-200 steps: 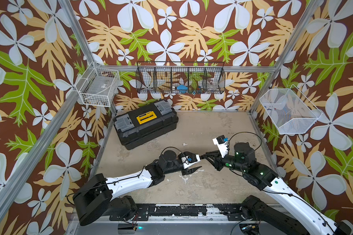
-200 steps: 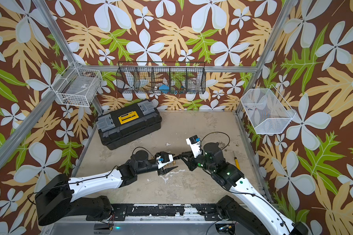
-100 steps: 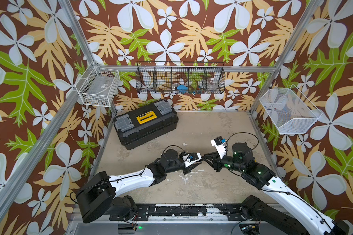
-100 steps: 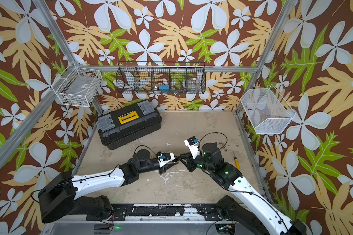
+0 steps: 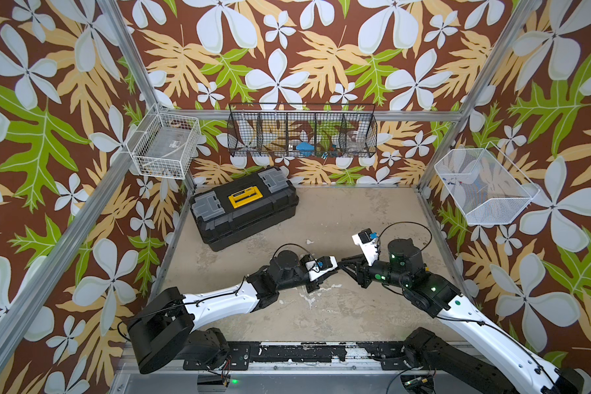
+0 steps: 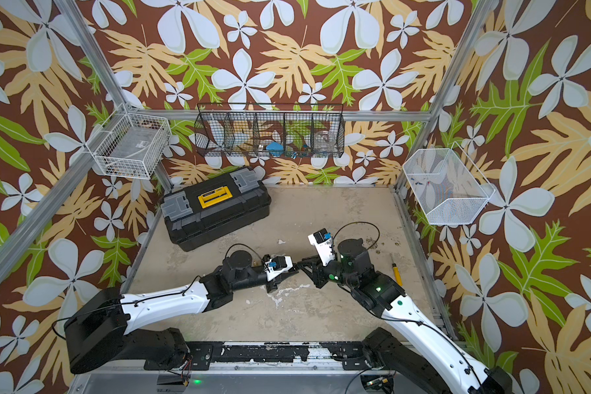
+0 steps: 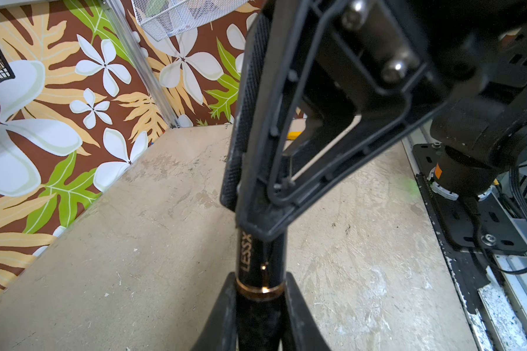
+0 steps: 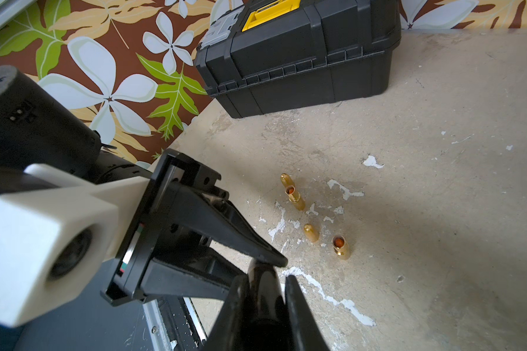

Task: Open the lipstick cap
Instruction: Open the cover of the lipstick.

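A glossy black lipstick [image 7: 257, 258] with a gold band and gold lettering hangs above the floor, held between both grippers. My left gripper [image 7: 260, 282] is shut on one end, its fingertips right at the gold band. My right gripper [image 8: 266, 281] is shut on the other end of the lipstick [image 8: 263, 287]. The left gripper's fingers [image 8: 225, 225] meet it tip to tip. In both top views the left gripper [image 5: 335, 266] [image 6: 294, 269] and right gripper [image 5: 345, 264] [image 6: 302, 264] touch at mid-floor, and they hide the tube. I cannot tell which end is the cap.
Several small gold lipstick pieces [image 8: 295, 197] stand on the floor under the grippers. A black toolbox [image 5: 243, 204] [image 6: 215, 204] sits at the back left. A yellow screwdriver [image 6: 397, 274] lies near the right wall. Wire baskets [image 5: 301, 134] hang on the walls.
My left gripper has stayed close to the right gripper and has shut on the free end of the lipstick. The right gripper has kept its grip and drifted slightly left.
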### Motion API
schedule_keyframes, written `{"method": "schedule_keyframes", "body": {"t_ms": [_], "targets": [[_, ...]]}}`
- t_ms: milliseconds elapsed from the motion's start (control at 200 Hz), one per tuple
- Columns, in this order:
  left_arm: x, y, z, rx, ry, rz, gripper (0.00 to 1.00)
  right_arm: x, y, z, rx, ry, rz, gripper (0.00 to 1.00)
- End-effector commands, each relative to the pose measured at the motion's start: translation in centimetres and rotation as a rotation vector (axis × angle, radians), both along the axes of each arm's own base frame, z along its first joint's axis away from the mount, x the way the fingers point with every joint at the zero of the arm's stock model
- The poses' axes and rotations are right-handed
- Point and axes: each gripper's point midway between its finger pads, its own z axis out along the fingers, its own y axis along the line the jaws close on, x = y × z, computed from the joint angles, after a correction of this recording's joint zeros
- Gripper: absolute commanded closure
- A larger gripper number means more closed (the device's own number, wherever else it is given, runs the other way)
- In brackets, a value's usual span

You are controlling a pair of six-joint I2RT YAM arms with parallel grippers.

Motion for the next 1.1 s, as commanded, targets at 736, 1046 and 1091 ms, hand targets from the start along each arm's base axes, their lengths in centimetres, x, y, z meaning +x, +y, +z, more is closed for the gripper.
{"method": "schedule_keyframes", "body": {"t_ms": [736,1046,1091], "targets": [[-0.4,1.5,-1.3,-0.014,-0.001,0.036,0.89,1.7,-2.2,5.2,-0.009,-0.131,-0.15,0.81],[-0.2,2.8,0.1,-0.097,-0.02,0.1,0.89,4.2,-4.2,2.6,-0.132,-0.114,-0.301,0.8],[-0.2,3.1,0.5,-0.115,-0.023,0.111,0.88,4.5,-4.2,1.3,-0.161,-0.091,-0.308,0.8]]}}
